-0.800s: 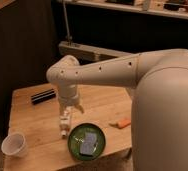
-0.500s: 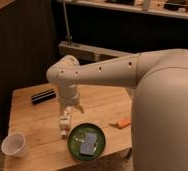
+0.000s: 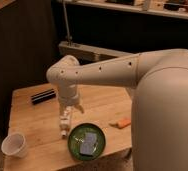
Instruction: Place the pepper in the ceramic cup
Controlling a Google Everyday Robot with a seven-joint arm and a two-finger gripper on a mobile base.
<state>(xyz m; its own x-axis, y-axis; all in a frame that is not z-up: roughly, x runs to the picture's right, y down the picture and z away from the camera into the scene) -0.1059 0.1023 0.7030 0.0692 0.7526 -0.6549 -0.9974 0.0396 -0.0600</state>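
Note:
The pepper, small and orange-red, lies on the wooden table near its right edge, partly hidden by my arm's large white body. The ceramic cup, plain white, stands at the table's front left corner. My gripper points down over the middle of the table, high above a white bottle-like tube. It is left of the pepper and well to the right of the cup. I cannot tell whether it touches the tube.
A green round plate holding pale flat items sits at the front edge, between the tube and the pepper. A black bar-shaped object lies at the back left of the table. A metal stand rises behind.

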